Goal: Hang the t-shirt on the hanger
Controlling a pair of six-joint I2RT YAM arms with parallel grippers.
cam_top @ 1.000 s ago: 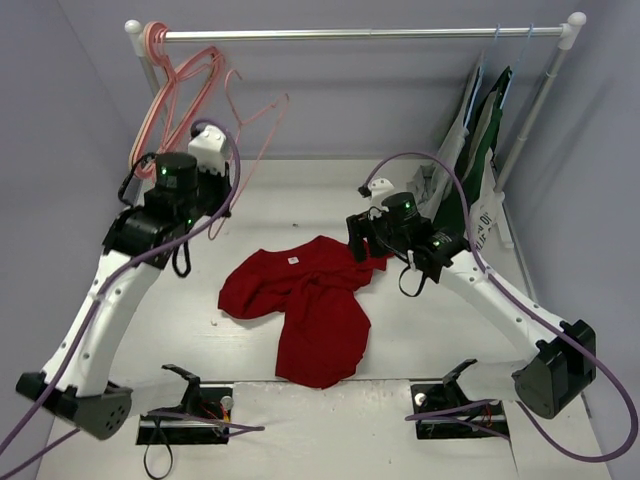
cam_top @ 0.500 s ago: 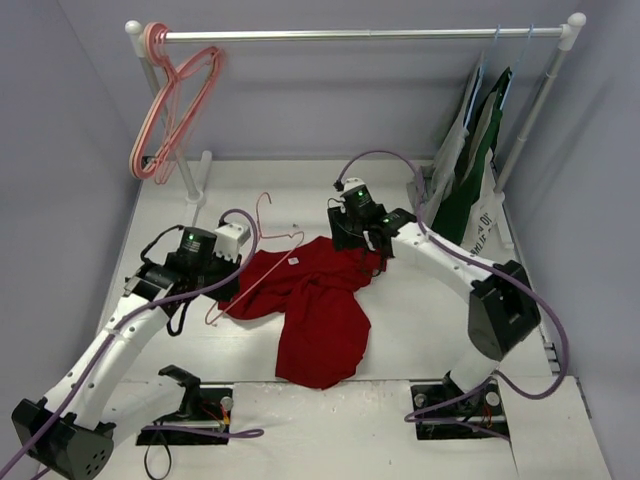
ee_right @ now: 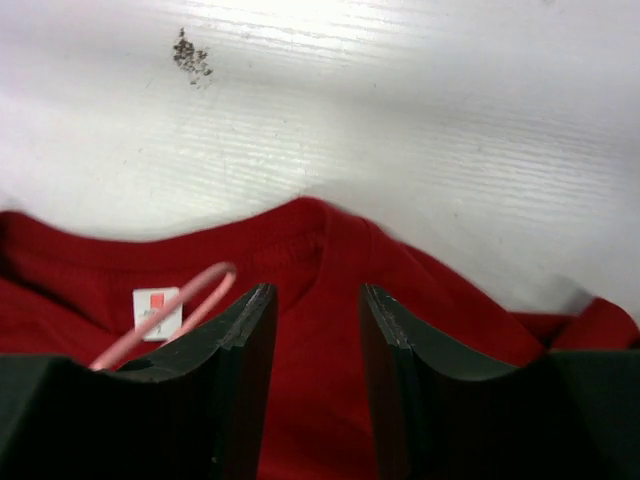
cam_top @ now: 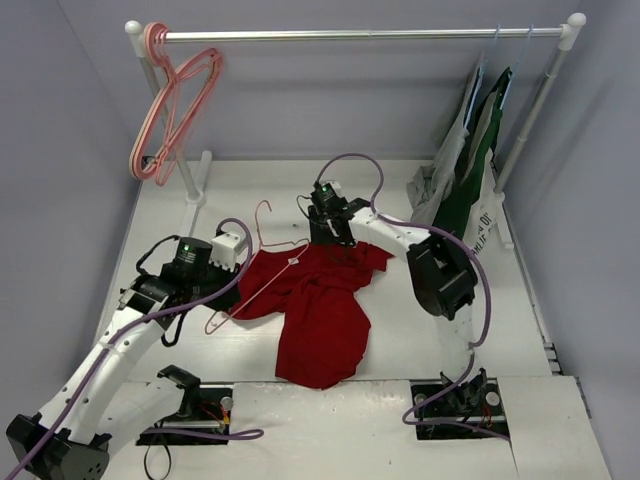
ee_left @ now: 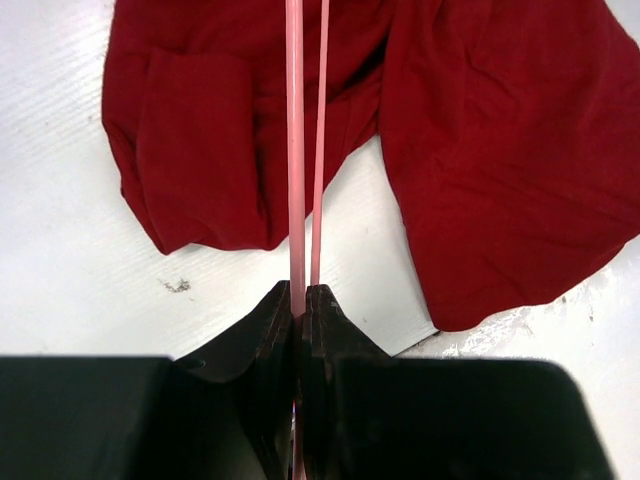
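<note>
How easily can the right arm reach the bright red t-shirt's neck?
Probably yes: the right arm has its jaws apart over the bright red t-shirt neck; the thin pink hanger lies beside.

You see your right gripper [ee_right: 318, 295] parted over the t-shirt [ee_right: 450, 330] collar [ee_right: 300, 215]; hanger [ee_right: 205, 285] tip and label [ee_right: 157, 312] just left

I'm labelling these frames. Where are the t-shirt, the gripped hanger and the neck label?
t-shirt [cam_top: 322, 320], top view, on its lower body fabric.
hanger [ee_left: 296, 150], left wrist view, on the thicker wire.
label [ee_right: 150, 308], right wrist view, on its white face.
</note>
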